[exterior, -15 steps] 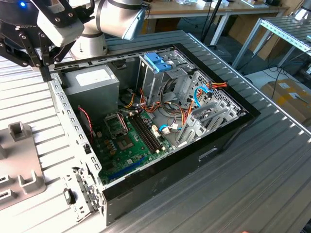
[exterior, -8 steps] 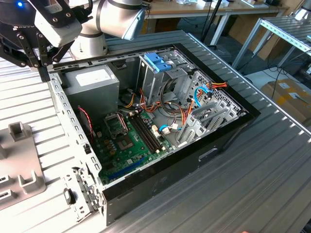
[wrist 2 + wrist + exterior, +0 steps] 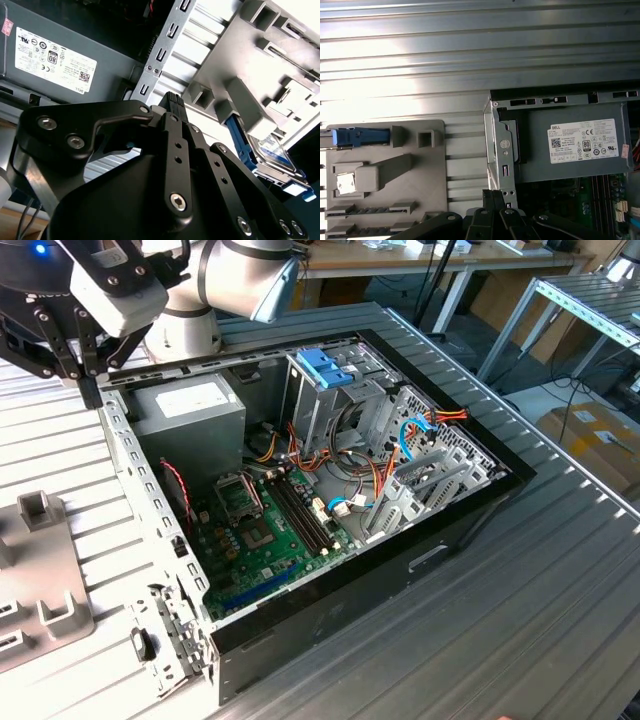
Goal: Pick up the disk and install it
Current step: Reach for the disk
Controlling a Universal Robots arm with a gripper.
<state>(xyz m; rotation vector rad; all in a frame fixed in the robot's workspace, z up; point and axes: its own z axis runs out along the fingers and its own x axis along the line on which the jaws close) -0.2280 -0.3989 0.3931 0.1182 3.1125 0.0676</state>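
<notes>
The gripper [image 3: 88, 380], hovering in the upper left of the exterior view beside the open computer case [image 3: 400, 580], is showing its fingers [image 3: 172, 107] pinched together on nothing, while the disk [image 3: 273, 149] is sitting slotted in the grey holder [image 3: 50, 575] at lower left, leaving pickup and installation undone.

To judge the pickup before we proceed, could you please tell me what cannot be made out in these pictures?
- The disk: second wrist view, most of its face hidden by posts of the grey fixture.
- Its blue rail: first wrist view, the rest of the disk cut off by the picture's edge.
- Drive cage interior: exterior view, hidden by its walls and blue latch.
</notes>
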